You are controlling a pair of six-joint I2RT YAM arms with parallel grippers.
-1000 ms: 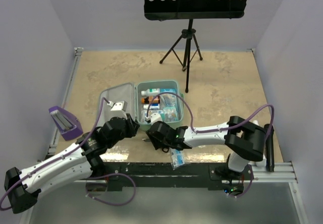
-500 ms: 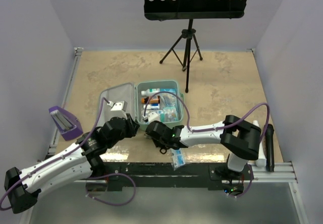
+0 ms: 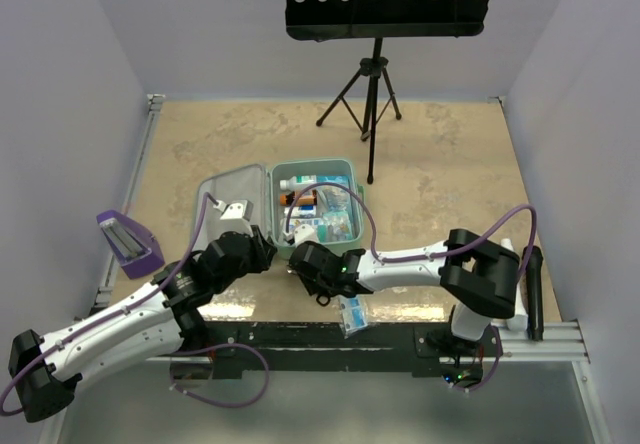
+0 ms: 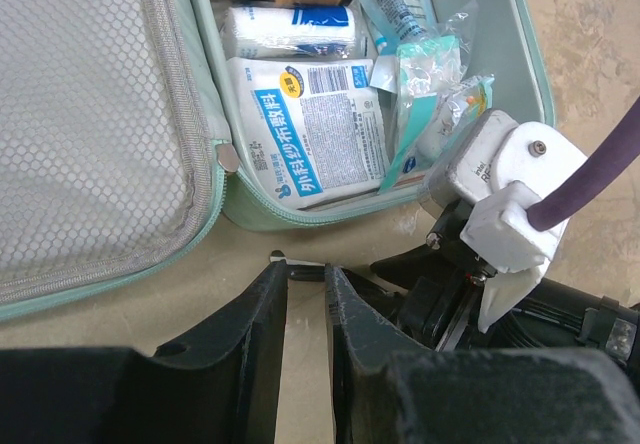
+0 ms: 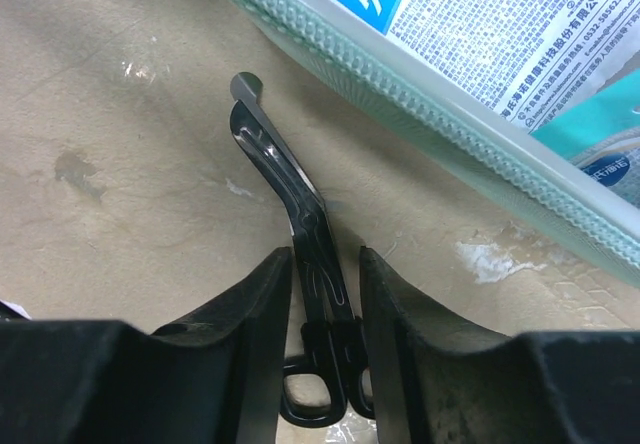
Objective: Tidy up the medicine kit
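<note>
While the medicine kit (image 3: 225, 182) lies open, the right gripper (image 5: 325, 259) straddles the scissors (image 5: 283, 179) on the table near it. I cannot tell whether it is clamping them. The left gripper (image 4: 305, 274) is barely parted and empty.

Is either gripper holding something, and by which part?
Right gripper straddles the scissors just above the finger loops; actual clamping cannot be told. Left gripper holds nothing.

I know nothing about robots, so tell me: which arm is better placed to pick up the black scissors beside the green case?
Right. Its tool straddles the scissors lying on the table. The left tool has nothing between its fingers and faces the medicine kit.
</note>
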